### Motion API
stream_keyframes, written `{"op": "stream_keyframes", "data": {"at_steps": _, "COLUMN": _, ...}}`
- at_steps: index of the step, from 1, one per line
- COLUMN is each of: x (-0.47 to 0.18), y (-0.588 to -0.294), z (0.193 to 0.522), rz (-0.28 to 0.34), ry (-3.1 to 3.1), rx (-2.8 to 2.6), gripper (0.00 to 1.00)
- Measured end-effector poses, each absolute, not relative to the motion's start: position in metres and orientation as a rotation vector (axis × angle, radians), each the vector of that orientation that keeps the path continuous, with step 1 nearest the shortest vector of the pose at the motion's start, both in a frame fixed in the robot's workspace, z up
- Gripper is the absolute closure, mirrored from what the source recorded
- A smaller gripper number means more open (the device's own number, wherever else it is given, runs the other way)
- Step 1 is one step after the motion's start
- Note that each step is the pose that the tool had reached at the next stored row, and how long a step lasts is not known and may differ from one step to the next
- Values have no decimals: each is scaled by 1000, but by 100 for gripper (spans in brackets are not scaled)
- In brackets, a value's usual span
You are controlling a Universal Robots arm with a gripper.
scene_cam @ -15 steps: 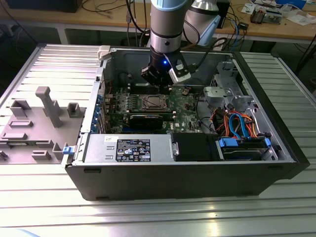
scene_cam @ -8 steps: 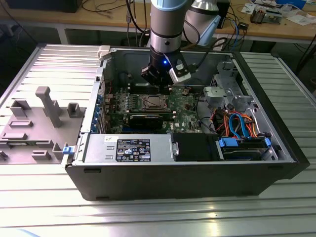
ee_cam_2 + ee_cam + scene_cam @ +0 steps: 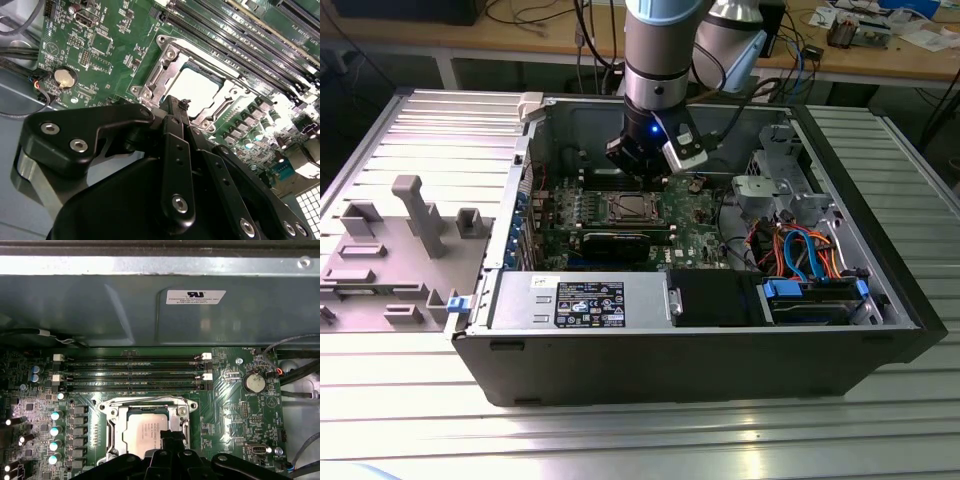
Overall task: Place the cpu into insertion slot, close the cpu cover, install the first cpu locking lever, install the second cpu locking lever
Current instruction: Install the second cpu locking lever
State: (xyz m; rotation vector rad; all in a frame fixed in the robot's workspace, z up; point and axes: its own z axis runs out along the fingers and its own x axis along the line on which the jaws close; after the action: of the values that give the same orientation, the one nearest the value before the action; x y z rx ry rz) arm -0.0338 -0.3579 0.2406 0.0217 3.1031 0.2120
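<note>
A: Hovering inside the open computer case [image 3: 700, 330], the gripper [image 3: 638, 165] sits above the green circuit board [image 3: 235, 405]. Confirm finger state.

B: The fingers [image 3: 176, 116] are together, tips closed on nothing. In both wrist views the black tips meet in one narrow point with no part between them.

A: Location of the cpu?

B: The cpu [image 3: 145, 432] lies flat in the insertion slot [image 3: 114, 427], directly below and just ahead of the fingertips. Its pale metal face is up. In the second wrist view the same chip [image 3: 197, 90] appears just beyond the tips.

A: Status of the cpu cover?

B: The cpu cover [image 3: 146, 403] is a silvery frame lying around the chip, with the chip face exposed through its cut-out. Whether the fingertips touch the frame edge cannot be determined; they are at least just beside its near edge.

A: Surrounding components relative to the fingers?

B: The memory slots [image 3: 130, 372] run in parallel rows beyond the socket, on the far side from the fingers. A round coin battery [image 3: 254, 382] sits on the board off to one side, well apart from the tips. A row of capacitors [image 3: 55, 430] stands on the opposite side of the socket.

A: Support surface?

B: The case rests on a ribbed metal tabletop [image 3: 640, 430].
</note>
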Motion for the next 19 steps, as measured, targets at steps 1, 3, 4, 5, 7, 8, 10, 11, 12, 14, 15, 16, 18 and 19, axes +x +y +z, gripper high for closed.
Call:
{"op": "stream_keyframes", "data": {"at_steps": 1, "x": -34, "y": -358, "z": 241, "rz": 212, "ry": 3103, "rx": 22, "gripper": 89}}
{"op": "stream_keyframes", "data": {"at_steps": 3, "x": -34, "y": -358, "z": 241, "rz": 212, "ry": 3103, "rx": 22, "gripper": 89}}
{"op": "stream_keyframes", "data": {"at_steps": 4, "x": -34, "y": -358, "z": 241, "rz": 212, "ry": 3103, "rx": 22, "gripper": 89}}
{"op": "stream_keyframes", "data": {"at_steps": 5, "x": -34, "y": -358, "z": 241, "rz": 212, "ry": 3103, "rx": 21, "gripper": 89}}
{"op": "stream_keyframes", "data": {"at_steps": 7, "x": -34, "y": -358, "z": 242, "rz": 211, "ry": 3103, "rx": 21, "gripper": 89}}
{"op": "stream_keyframes", "data": {"at_steps": 8, "x": -34, "y": -358, "z": 243, "rz": 212, "ry": 3103, "rx": 21, "gripper": 89}}
{"op": "stream_keyframes", "data": {"at_steps": 10, "x": -34, "y": -358, "z": 249, "rz": 212, "ry": 3103, "rx": 21, "gripper": 89}}
{"op": "stream_keyframes", "data": {"at_steps": 11, "x": -34, "y": -358, "z": 253, "rz": 212, "ry": 3103, "rx": 21, "gripper": 89}}
{"op": "stream_keyframes", "data": {"at_steps": 12, "x": -34, "y": -358, "z": 253, "rz": 212, "ry": 3103, "rx": 21, "gripper": 89}}
{"op": "stream_keyframes", "data": {"at_steps": 14, "x": -34, "y": -360, "z": 253, "rz": 212, "ry": 3103, "rx": 21, "gripper": 89}}
{"op": "stream_keyframes", "data": {"at_steps": 15, "x": -34, "y": -367, "z": 253, "rz": 212, "ry": 3103, "rx": 22, "gripper": 89}}
{"op": "stream_keyframes", "data": {"at_steps": 16, "x": -34, "y": -368, "z": 253, "rz": 212, "ry": 3103, "rx": 21, "gripper": 89}}
{"op": "stream_keyframes", "data": {"at_steps": 18, "x": -34, "y": -368, "z": 253, "rz": 212, "ry": 3103, "rx": 21, "gripper": 89}}
{"op": "stream_keyframes", "data": {"at_steps": 19, "x": -34, "y": -368, "z": 253, "rz": 212, "ry": 3103, "rx": 21, "gripper": 89}}
